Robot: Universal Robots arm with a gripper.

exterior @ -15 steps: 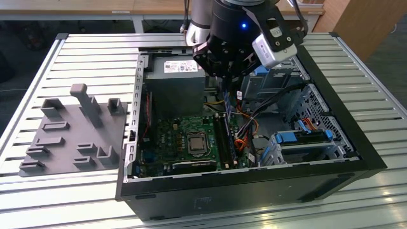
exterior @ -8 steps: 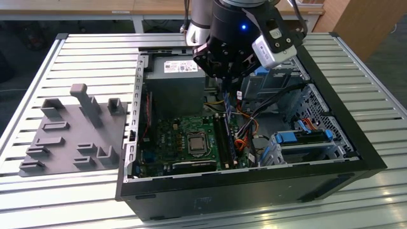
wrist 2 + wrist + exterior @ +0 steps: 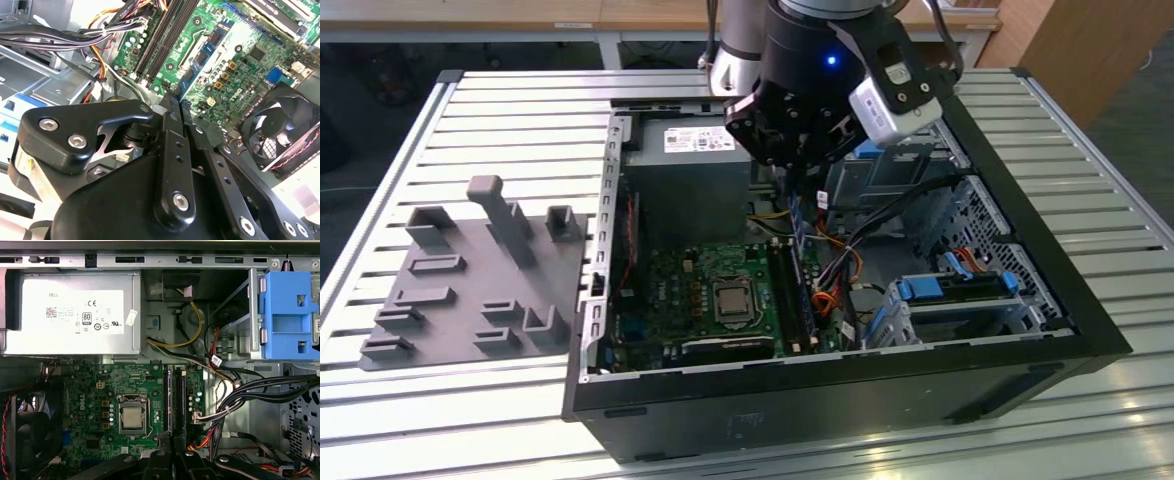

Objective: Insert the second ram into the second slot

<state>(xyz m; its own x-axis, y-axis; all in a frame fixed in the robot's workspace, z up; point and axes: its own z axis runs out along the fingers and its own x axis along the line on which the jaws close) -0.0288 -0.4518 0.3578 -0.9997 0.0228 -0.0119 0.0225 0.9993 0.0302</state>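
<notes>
Note the gripper [image 3: 790,178] positioned over the open computer case [image 3: 1014,375] on the slatted bench [image 3: 494,100]. Its fingers [image 3: 170,135] are clenched on the second ram [image 3: 793,215], a thin, long board held on edge. The board looks bluish-green where it shows below the fingertips. In the exterior view the stick hangs above the green motherboard [image 3: 680,290], over the far end of the memory slots [image 3: 790,290], which lie at 3 o'clock from the processor socket [image 3: 731,298]. You cannot tell whether its lower edge touches a slot. A grey fixture plate [image 3: 467,290] lies at 9 o'clock from the case.
</notes>
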